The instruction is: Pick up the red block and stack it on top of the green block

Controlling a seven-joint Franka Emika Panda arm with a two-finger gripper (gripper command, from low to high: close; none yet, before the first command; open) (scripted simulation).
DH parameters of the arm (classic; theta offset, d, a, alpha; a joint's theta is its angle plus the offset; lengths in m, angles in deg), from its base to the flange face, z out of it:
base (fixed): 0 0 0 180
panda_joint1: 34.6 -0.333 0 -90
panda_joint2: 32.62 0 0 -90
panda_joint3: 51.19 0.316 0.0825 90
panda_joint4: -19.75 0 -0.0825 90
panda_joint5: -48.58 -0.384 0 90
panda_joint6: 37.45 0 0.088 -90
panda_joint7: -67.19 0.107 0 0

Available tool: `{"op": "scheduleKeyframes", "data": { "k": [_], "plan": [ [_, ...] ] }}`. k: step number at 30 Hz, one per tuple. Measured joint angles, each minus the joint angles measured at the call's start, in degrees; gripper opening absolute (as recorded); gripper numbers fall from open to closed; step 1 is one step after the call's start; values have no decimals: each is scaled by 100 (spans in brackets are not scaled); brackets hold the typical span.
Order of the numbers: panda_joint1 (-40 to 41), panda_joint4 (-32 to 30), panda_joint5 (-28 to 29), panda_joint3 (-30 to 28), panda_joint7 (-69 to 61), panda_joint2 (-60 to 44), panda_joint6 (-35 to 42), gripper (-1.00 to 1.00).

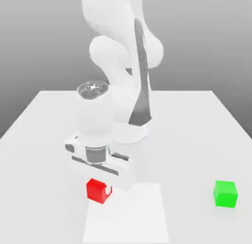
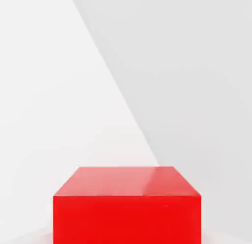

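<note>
**Ana:** While the big white arm leans down from the top centre of the exterior view, how much of the job would you call done?

**Ben:** Only the opening part, I'd judge. On the white table nothing is stacked. The red block sits on the surface in the lower left-centre of that frame, and the green block sits alone at the lower right, well apart from it, its top bare.

**Ana:** So what is left?

**Ben:** Nearly everything: lifting the red block, carrying it across toward the exterior view's right, setting it squarely on the green one and letting go. The block looks to be resting on the table, not raised.

**Ana:** And that paler rectangle along the bottom centre?

**Ben:** A lighter patch on the tabletop. The red block lies at its upper left corner; the green one is off it.

**Ana:** Now the claw.

**Ben:** The gripper is down at the red block, directly under the wrist. A white fingertip shows against the block's right face in the exterior view, touching it. The jaws are still apart by the cube's width, pinched on the cube, so I read it as gripped rather than merely approached.

**Ana:** Does the hand view agree?

**Ben:** It fits. The red block fills the lower middle of that frame, very close to the camera and centred, with plain table beyond it.
</note>
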Motion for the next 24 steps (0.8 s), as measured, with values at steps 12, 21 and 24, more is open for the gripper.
{"op": "scheduleKeyframes", "data": {
  "k": [12, 21, 24],
  "plan": [
    [-2226, 774, 179, 1055, 520, 433, 1238, -100],
    [-3348, 1465, 496, 1482, 1046, -254, 1227, -100],
    [-3485, 1496, 823, 1295, 1286, -776, 761, 100]
  ]
}}
